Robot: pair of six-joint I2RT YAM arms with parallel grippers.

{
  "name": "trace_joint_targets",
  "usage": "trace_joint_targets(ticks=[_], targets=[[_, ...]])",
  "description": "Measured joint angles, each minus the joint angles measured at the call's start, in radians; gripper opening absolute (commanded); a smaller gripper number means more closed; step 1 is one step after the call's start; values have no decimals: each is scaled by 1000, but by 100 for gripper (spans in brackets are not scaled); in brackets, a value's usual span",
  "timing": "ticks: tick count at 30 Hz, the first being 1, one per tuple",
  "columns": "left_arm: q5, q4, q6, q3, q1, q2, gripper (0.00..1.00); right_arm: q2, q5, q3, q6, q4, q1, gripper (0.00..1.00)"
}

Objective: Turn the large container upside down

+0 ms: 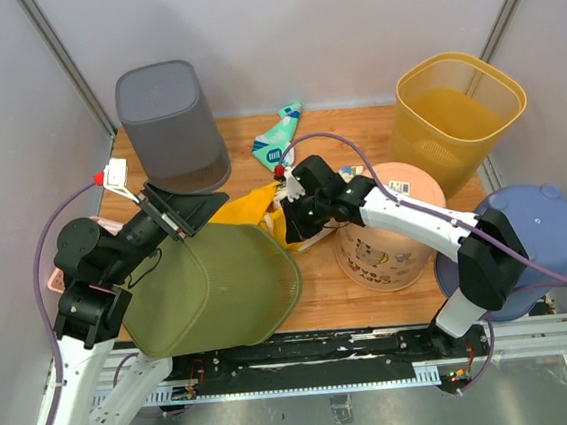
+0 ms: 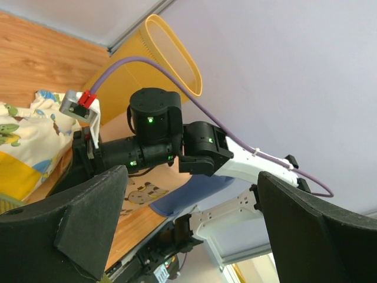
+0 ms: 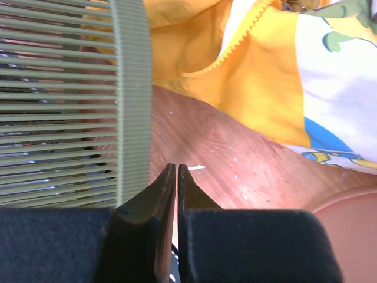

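Note:
The large olive-green slatted container [image 1: 220,284] lies tilted on its side at the front left, narrow base toward the upper left and wide rim toward the right. My left gripper [image 1: 186,220] is at its base end, jaws wide apart with nothing between the fingers [image 2: 88,218]. My right gripper [image 1: 290,230] is shut and empty, low over the wood just right of the container's rim. In the right wrist view the closed gripper [image 3: 177,167] sits beside the rim band [image 3: 132,100].
A grey bin [image 1: 169,123] stands upside down at back left and a yellow mesh bin [image 1: 459,105] at back right. A pink printed bucket [image 1: 391,232] and a blue bin [image 1: 532,239] stand inverted on the right. A yellow cloth [image 1: 248,208] and a teal cloth [image 1: 278,138] lie mid-table.

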Motion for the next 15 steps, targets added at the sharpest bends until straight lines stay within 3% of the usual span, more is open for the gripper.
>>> trace_joint_targets(ticks=[8,15], targets=[[-32,-137,68,120,0,33,98,-1,95,80,-48,-88,-20,31],[-35,-132,101,136,0,44,98,-92,145,136,-67,-110,-22,45]])
